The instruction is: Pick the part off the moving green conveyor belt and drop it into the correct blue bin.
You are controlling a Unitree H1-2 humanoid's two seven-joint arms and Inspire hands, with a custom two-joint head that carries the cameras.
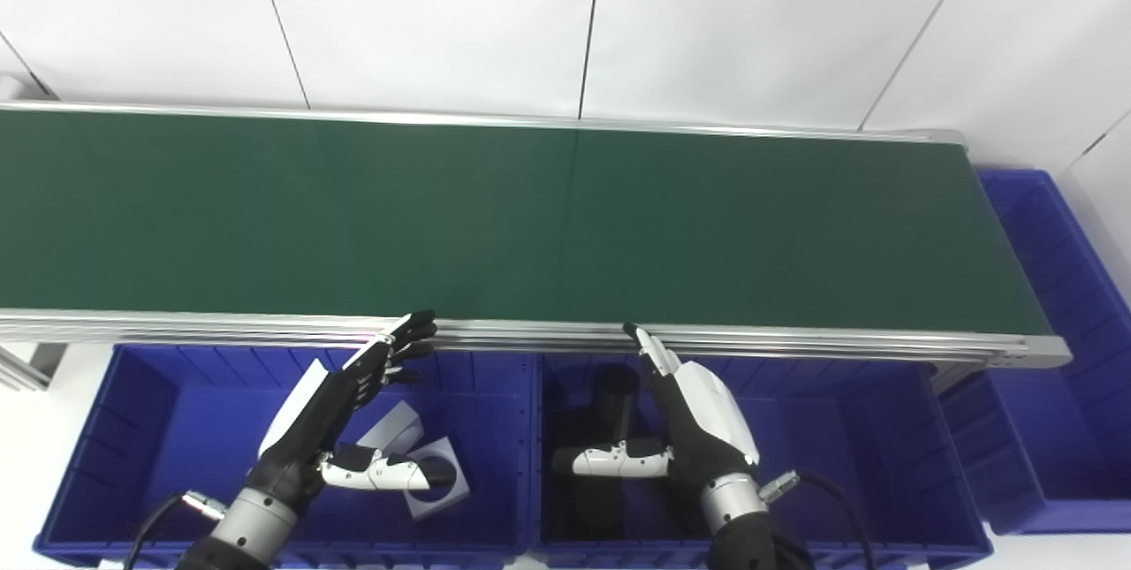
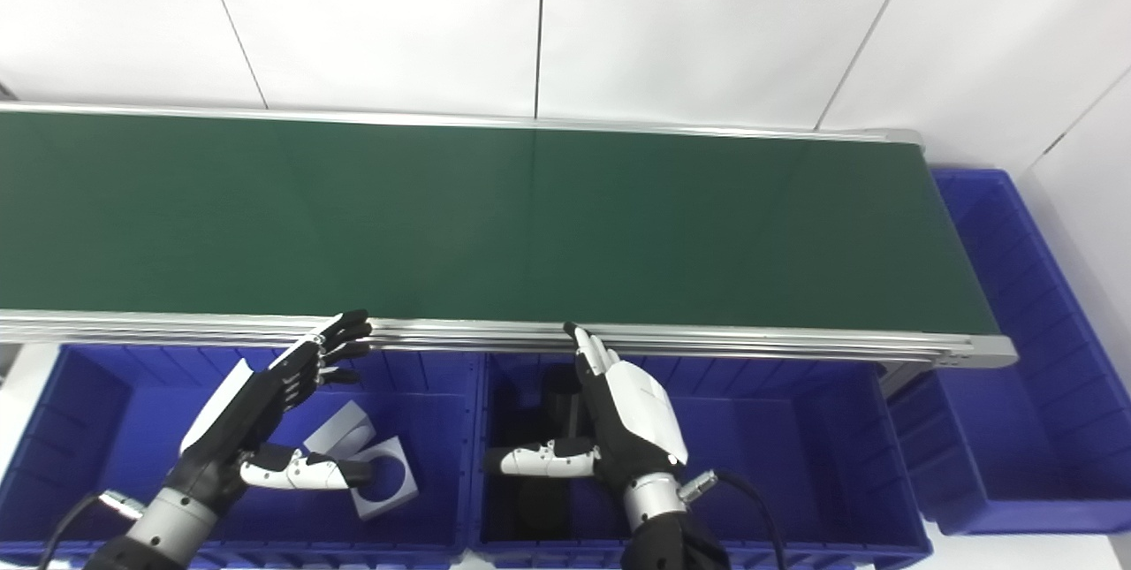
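The green conveyor belt (image 1: 530,216) runs across the view with no part on it. My left hand (image 1: 340,415) hovers open over the left blue bin (image 1: 150,429), fingers stretched toward the belt's near rail. My right hand (image 1: 689,420) hovers open over the middle blue bin (image 1: 848,437), fingertips at the rail, thumb out to the left. Neither hand holds anything. In the left bin lie grey square parts (image 1: 424,464), one with a round hole. A dark cylindrical part (image 1: 614,393) stands in the middle bin, partly hidden by my right hand.
A third blue bin (image 1: 1060,358) sits at the belt's right end. The belt's metal rail (image 1: 795,340) runs just above the bins. White wall panels lie behind the belt.
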